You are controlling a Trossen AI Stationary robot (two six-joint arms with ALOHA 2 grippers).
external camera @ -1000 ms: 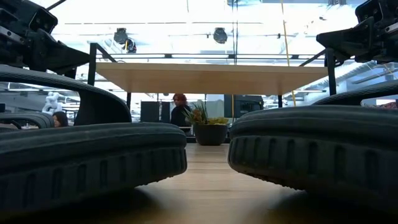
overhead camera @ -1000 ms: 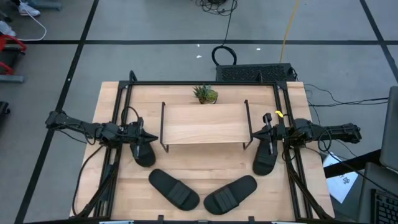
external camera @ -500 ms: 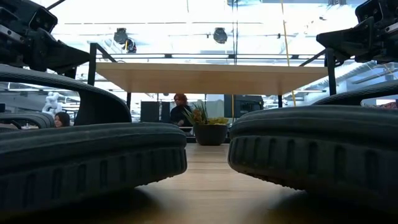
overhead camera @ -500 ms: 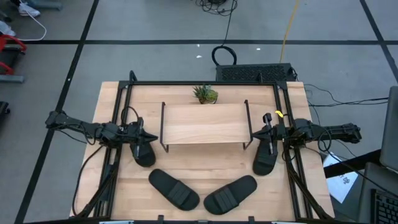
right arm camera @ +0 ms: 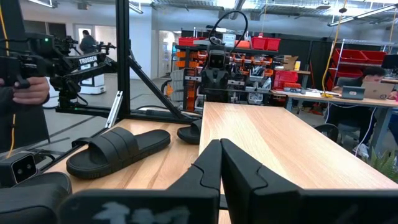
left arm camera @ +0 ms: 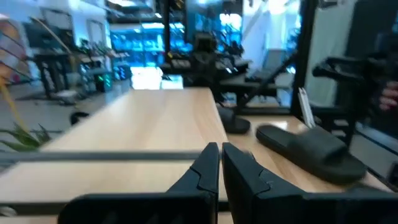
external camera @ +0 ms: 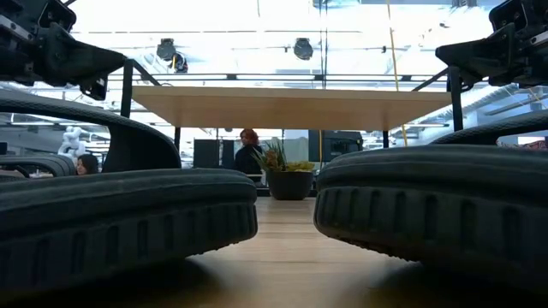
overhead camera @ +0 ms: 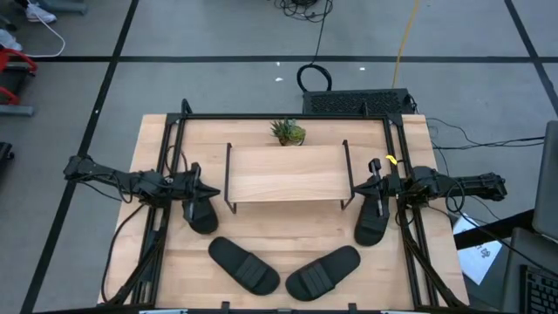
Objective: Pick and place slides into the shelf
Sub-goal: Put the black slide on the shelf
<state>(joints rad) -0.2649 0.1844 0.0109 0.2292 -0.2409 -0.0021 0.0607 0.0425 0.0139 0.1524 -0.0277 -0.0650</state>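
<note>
High view: left hand (overhead camera: 212, 190) hovers with fingers together at the shelf's (overhead camera: 286, 174) left end, over one slide (overhead camera: 202, 213). Right hand (overhead camera: 359, 187), fingers pressed together too, sits at the right end above another slide (overhead camera: 371, 221). Two more slides (overhead camera: 244, 265) lie on the bench (overhead camera: 279, 275) in front.

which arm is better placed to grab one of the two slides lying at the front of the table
Roughly even, slightly left. The left gripper is nearer the front-left slide than the right gripper is to the front-right slide. Both are shut.
</note>
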